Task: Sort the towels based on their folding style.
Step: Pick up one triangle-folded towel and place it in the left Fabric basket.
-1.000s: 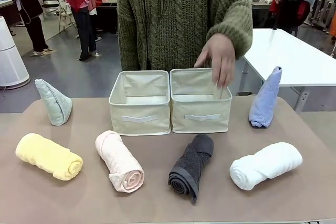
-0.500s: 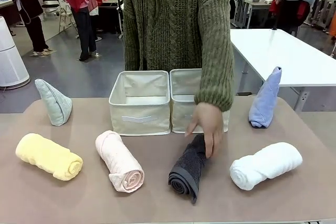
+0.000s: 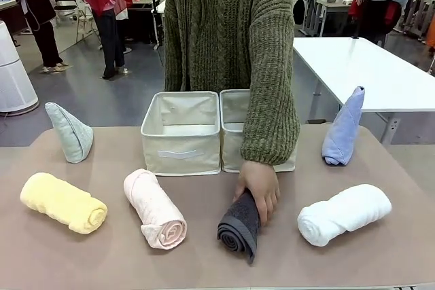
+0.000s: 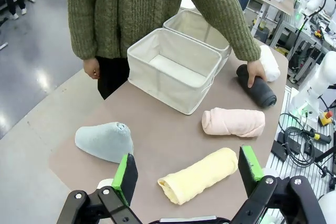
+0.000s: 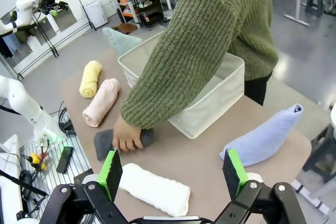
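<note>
Since the earlier frame the person's hand [image 3: 258, 191] has dropped from above the right bin [image 3: 231, 137] onto the dark grey roll [image 3: 239, 227], lower centre of the front view, and now cups its far end.

Nearest you, both arms hang back. Your left fingers [image 4: 126, 178] are spread wide with nothing between them, and your right fingers [image 5: 111, 172] are just as wide and just as empty.

Along the near edge of the bench [image 3: 204, 266] lie four rolls. The yellow roll [image 3: 63, 202] and pink roll [image 3: 155, 208] both run from upper left to lower right, spiral ends toward the bottom of the frame. The dark grey roll runs almost straight toward the camera, spiral end nearest. The white roll [image 3: 343, 213] runs from lower left to upper right.

Farther back, the teal folded towel [image 3: 69, 132] stands at centre left and the light blue folded towel [image 3: 344, 127] at centre right, both tip up. The left bin [image 3: 181, 134] sits between them, touching the right bin.

By your pictures, sorting has barely begun: all six towels are on the bench, and the left bin looks empty. The sleeve hides much of the right one.
</note>
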Motion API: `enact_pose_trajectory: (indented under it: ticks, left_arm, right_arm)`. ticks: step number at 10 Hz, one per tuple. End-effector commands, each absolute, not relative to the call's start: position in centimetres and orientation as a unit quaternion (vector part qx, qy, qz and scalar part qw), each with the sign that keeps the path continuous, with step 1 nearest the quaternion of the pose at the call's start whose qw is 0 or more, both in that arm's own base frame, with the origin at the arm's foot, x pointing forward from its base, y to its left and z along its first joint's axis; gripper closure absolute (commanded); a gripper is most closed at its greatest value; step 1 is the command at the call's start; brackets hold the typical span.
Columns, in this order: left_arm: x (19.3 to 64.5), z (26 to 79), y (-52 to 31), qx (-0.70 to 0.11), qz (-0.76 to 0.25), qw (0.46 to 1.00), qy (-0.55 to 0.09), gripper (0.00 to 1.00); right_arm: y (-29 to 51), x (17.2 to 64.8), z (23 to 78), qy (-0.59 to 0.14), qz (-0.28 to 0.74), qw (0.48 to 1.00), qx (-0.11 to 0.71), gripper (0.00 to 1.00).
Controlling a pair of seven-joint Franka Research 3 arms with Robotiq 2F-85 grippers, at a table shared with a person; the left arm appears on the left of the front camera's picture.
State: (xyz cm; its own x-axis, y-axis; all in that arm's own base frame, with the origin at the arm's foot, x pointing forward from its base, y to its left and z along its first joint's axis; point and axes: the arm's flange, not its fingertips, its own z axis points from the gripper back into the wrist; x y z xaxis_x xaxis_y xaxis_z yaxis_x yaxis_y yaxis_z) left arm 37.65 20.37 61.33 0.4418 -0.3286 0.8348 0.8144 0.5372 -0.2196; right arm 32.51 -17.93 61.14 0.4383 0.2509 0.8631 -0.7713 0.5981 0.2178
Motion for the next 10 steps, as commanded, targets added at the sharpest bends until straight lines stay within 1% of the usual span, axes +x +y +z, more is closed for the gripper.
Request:
enact_pose_trajectory:
  ticks: [1, 2, 3, 4, 5, 6, 7, 8, 9, 10]
  left_arm:
    - [37.6, 61.4, 20.4, -0.317, -0.362, 0.787, -0.386, 0.00]
    - [37.6, 61.3, 20.4, -0.316, -0.363, 0.788, -0.384, 0.00]
    - [38.1, 61.7, 18.6, -0.238, -0.358, 0.834, -0.347, 0.00]
    - [39.9, 62.6, 16.3, -0.159, -0.347, 0.878, -0.290, 0.00]
    - [41.9, 63.3, 13.4, -0.090, -0.338, 0.912, -0.215, 0.00]
    - [43.5, 63.3, 10.8, -0.027, -0.331, 0.931, -0.152, 0.00]
    - [45.0, 62.7, 8.3, 0.016, -0.321, 0.943, -0.090, 0.00]
    - [45.9, 61.7, 6.5, 0.030, -0.296, 0.952, -0.067, 0.00]
    - [46.7, 60.0, 4.8, 0.023, -0.255, 0.965, -0.066, 0.00]
    - [48.0, 58.1, 3.4, 0.013, -0.230, 0.972, -0.051, 0.00]
  right_arm:
    - [-17.9, 32.5, 61.2, -0.423, 0.324, 0.786, 0.313, 0.00]
    - [-17.9, 32.5, 61.2, -0.423, 0.324, 0.786, 0.313, 0.00]
    - [-17.9, 32.5, 61.2, -0.423, 0.324, 0.786, 0.313, 0.00]
    - [-17.9, 32.5, 61.2, -0.423, 0.324, 0.786, 0.313, 0.00]
    - [-17.9, 32.5, 61.2, -0.423, 0.324, 0.786, 0.313, 0.00]
    - [-17.9, 32.5, 61.2, -0.423, 0.324, 0.786, 0.313, 0.00]
    - [-17.9, 32.5, 61.2, -0.423, 0.324, 0.786, 0.313, 0.00]
    - [-17.9, 32.5, 61.2, -0.423, 0.324, 0.786, 0.313, 0.00]
    - [-17.9, 32.5, 61.2, -0.423, 0.324, 0.786, 0.313, 0.00]
    - [-17.9, 32.5, 61.2, -0.423, 0.324, 0.786, 0.313, 0.00]
